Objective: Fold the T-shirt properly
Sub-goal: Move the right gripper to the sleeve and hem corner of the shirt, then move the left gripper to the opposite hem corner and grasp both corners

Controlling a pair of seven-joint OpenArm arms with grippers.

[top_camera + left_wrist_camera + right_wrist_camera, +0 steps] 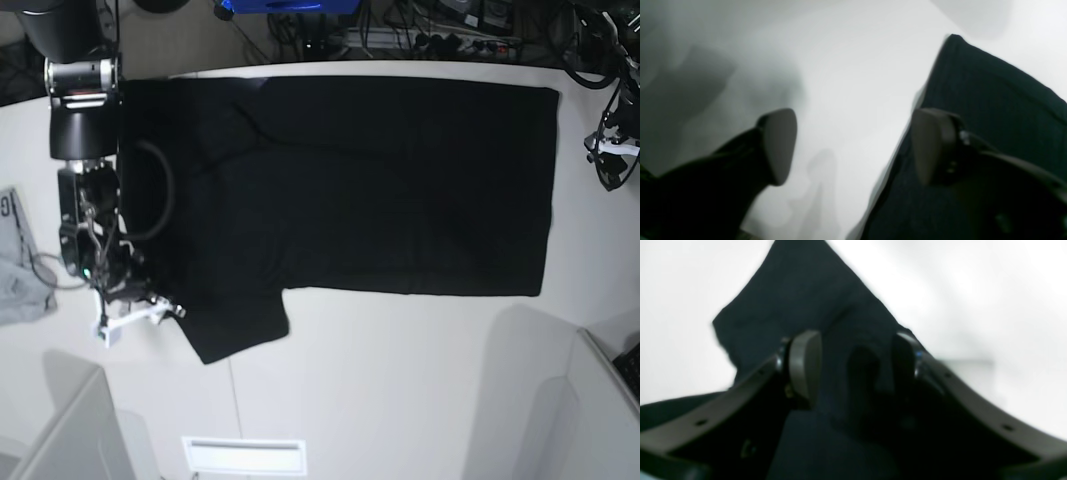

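The black T-shirt (380, 180) lies spread flat on the white table (400, 370), plain side up, with one sleeve (235, 325) pointing toward the front. My right gripper (140, 315) hovers at that sleeve's left edge. In the right wrist view the right gripper (853, 363) stands open, the dark sleeve cloth (796, 296) below and between its fingers. My left gripper (612, 160) is at the far right, off the shirt's hem corner. In its wrist view the left gripper (855, 146) is open over bare table, its right finger above the shirt's edge (990, 110).
A small light grey garment (15, 265) lies at the table's left edge. White panels rise at the front left (70, 430) and front right (600, 400). A white slotted plate (245, 455) sits at the front edge. Cables and gear crowd the back (420, 30).
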